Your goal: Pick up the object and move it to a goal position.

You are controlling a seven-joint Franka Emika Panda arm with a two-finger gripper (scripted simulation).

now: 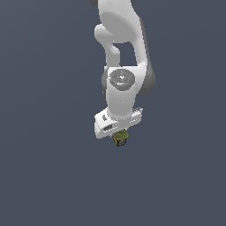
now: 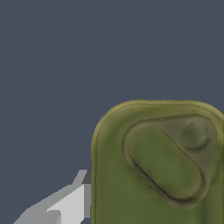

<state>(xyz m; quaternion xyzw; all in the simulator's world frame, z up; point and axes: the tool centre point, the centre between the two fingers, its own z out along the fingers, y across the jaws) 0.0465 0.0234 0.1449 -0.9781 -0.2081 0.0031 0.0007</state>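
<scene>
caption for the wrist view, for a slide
Olive-green top of the can-like box fills the wrist view, one white gripper finger beside it.

Item: the object [image 1: 120,137]. I log one small squat can-like box with an olive-green top and darker sides, only partly visible in the exterior view, near the scene's middle. In the wrist view its top [image 2: 162,166] fills much of the picture: rounded corners, a raised elongated oval tab, a small round dimple beside it.
</scene>
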